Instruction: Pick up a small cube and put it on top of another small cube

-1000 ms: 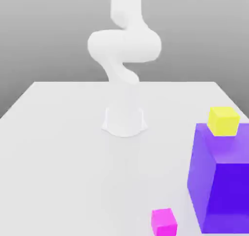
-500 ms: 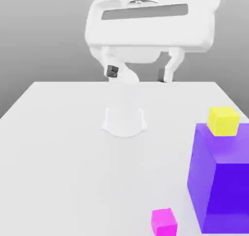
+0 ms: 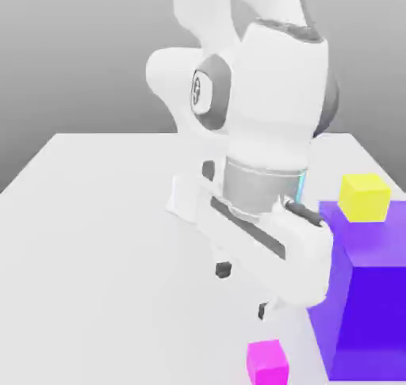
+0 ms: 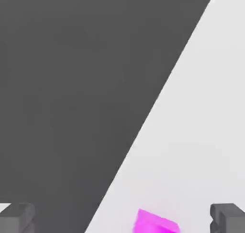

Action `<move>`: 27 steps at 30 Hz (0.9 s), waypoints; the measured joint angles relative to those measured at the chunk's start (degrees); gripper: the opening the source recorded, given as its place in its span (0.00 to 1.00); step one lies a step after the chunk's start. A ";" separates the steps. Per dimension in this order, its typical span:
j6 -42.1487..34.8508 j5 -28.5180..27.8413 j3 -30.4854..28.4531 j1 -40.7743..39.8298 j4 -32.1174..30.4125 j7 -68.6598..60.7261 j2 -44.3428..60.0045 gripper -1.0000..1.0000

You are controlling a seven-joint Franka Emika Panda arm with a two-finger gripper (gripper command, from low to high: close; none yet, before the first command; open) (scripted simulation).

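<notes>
Exterior view: one small magenta cube [image 3: 267,362], one small yellow cube [image 3: 365,197], one big purple block [image 3: 366,288]. My spread-fingered gripper [image 3: 243,291] has descended toward the magenta cube near the table's [image 3: 95,241] front edge.

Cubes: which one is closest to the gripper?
The small magenta cube, just below the open gripper; the yellow cube sits farther off, on top of the purple block.

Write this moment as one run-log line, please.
phase: approach | gripper: open, above table, empty | magenta cube: on table, ungrasped | yellow cube: on top of purple block

Exterior view faces the arm across the table [image 3: 95,217]; hand view looks down (both share the magenta cube [image 3: 267,362]).
</notes>
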 joint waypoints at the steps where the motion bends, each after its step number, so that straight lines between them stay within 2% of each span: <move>1: 0.60 0.03 -0.14 0.36 -0.20 2.08 1.36 0.50; 7: 4.73 2.37 -1.01 2.97 -1.41 12.54 9.02 0.50; 11: 10.10 -1.85 -5.83 7.03 0.11 17.30 16.47 0.50; 12: 11.60 -3.23 -7.41 8.33 0.59 18.39 18.48 0.00; 19: 12.10 -3.47 -7.84 8.70 0.70 18.61 18.95 0.00; 24: 6.02 2.74 -2.87 4.60 -0.94 13.38 10.46 0.00; 27: 0.64 4.56 -1.37 4.31 2.94 11.67 6.75 0.00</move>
